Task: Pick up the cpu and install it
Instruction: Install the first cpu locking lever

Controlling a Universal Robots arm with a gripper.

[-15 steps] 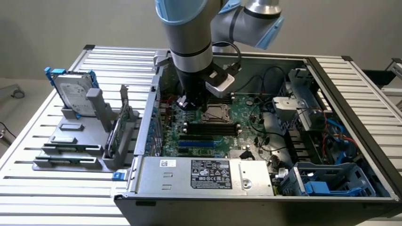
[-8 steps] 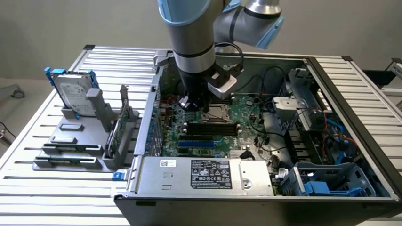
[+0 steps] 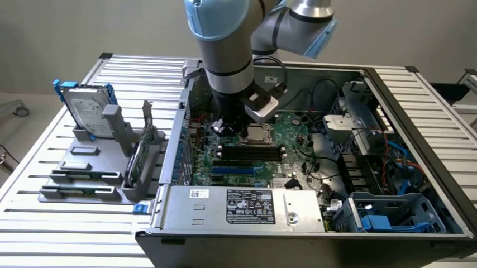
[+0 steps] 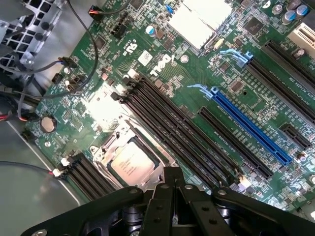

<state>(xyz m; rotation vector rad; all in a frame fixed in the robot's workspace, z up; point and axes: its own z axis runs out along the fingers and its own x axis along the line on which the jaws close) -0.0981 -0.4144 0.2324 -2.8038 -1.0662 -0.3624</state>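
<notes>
Grey tabletop (image 3: 44, 223) holds an open computer. Inside, the cpu (image 4: 132, 163) sits in its socket (image 4: 129, 147). Just above it, the claw (image 4: 170, 183) is pinched shut, holding nothing. Best stay straight over the cpu and go gently.

My exterior camera looks down from high, at some distance, on the open computer case (image 3: 313, 162) and the slatted surface (image 3: 44, 223) around it. My wrist camera hangs close above the green motherboard (image 4: 162, 69) inside that case. Both views share the motherboard's processor socket (image 3: 258, 133).
</notes>
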